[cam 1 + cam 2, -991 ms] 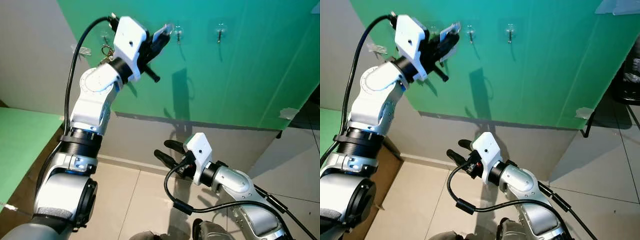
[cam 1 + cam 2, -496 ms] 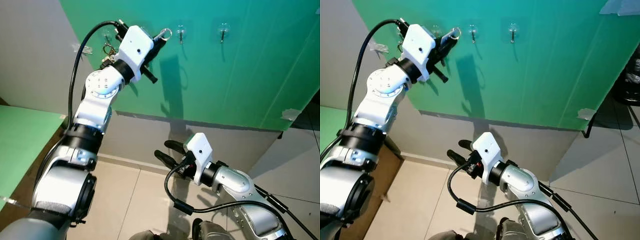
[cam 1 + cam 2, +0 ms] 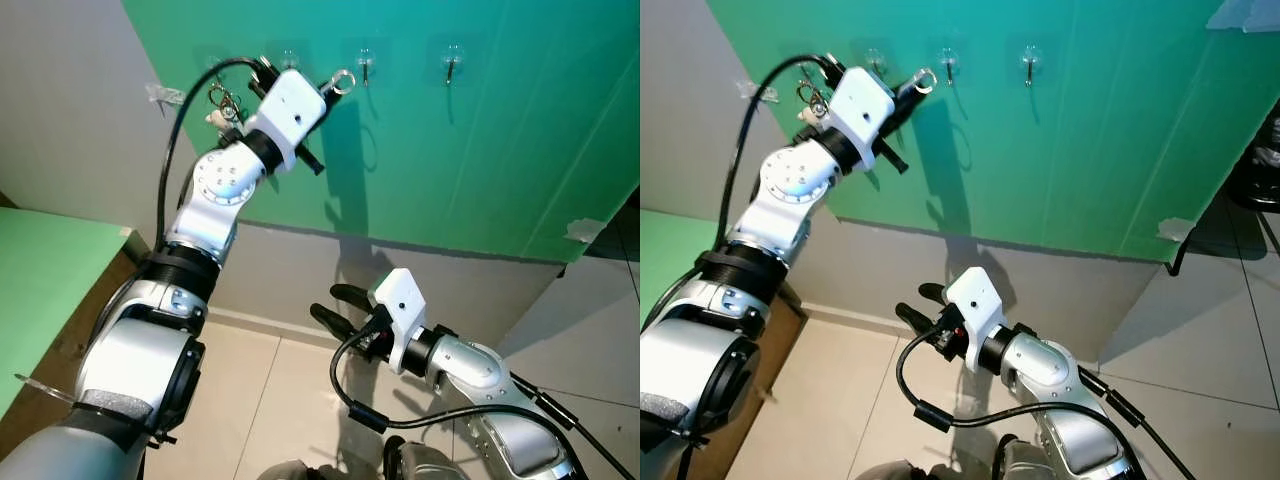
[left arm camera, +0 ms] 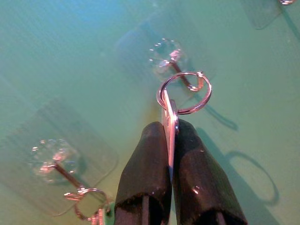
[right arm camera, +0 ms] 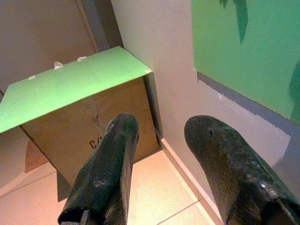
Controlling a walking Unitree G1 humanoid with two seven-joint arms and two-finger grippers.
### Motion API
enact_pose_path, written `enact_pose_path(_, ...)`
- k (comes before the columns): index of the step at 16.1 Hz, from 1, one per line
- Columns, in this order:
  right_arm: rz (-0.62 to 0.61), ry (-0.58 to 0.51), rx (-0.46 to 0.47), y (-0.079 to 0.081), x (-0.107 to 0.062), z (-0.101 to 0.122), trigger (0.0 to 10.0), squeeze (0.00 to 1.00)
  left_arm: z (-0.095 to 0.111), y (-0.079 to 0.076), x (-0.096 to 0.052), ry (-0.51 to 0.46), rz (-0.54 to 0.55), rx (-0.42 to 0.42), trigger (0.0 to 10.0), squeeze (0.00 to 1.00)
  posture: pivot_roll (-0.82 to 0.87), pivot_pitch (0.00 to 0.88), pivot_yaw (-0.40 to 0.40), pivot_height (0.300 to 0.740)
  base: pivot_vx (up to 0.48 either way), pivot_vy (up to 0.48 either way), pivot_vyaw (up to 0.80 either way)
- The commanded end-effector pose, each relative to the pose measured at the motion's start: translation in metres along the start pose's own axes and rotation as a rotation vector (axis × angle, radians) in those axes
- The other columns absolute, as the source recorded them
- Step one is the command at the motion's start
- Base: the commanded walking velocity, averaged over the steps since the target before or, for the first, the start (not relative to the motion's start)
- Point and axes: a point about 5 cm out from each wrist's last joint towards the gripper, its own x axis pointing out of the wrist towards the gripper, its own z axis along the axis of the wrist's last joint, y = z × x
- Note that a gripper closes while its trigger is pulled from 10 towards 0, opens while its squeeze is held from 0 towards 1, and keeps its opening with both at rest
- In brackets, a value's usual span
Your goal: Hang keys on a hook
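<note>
My left gripper (image 3: 326, 87) is raised to the green wall and shut on a flat silver key (image 4: 169, 119). The key's ring (image 4: 184, 92) sticks out past the fingertips. In the left wrist view the ring overlaps the tip of a clear stick-on hook (image 4: 177, 70); I cannot tell whether it is threaded on. The neighbouring hook (image 4: 60, 165) carries another bunch of keys (image 3: 221, 101). One more hook sits further right. My right gripper (image 3: 336, 308) hangs low over the floor, open and holding nothing.
A cardboard box with a green top (image 5: 79, 89) stands against the wall at the left. A grey strip of wall (image 3: 300, 280) runs under the green panel. The floor is tiled (image 3: 270, 400). A black stand leg (image 3: 1176, 255) is at the right.
My left arm has moved down and right, carrying the key ring closer to the row of hooks. The right arm has stayed put.
</note>
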Motion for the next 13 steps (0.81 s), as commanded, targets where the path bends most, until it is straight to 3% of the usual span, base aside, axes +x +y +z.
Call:
enact_pose_path(1, 0.010, -0.013, 0.001, 0.003, 0.001, 0.003, 10.0, 0.00, 0.004, 0.001, 0.003, -0.016, -0.010, 0.020, 0.0, 0.00, -0.23, 0.080, 0.151, 0.720, 0.000, 0.000, 0.00)
enact_pose_path(4, 0.012, -0.010, 0.004, 0.004, 0.001, 0.003, 10.0, 0.00, -0.001, -0.006, 0.005, -0.003, -0.031, 0.012, 0.0, 0.00, -0.23, 0.083, 0.151, 0.720, 0.000, 0.000, 0.00)
enact_pose_path(10, 0.009, -0.009, 0.010, 0.004, 0.000, 0.002, 10.0, 0.00, -0.022, -0.019, -0.006, 0.061, -0.031, -0.035, 0.0, 0.00, -0.23, 0.083, 0.153, 0.720, 0.000, 0.000, 0.00)
enact_pose_path(13, 0.013, -0.008, 0.007, 0.004, 0.000, 0.002, 10.0, 0.00, -0.016, -0.013, -0.007, 0.019, -0.002, -0.033, 0.0, 0.00, -0.23, 0.082, 0.150, 0.720, 0.000, 0.000, 0.00)
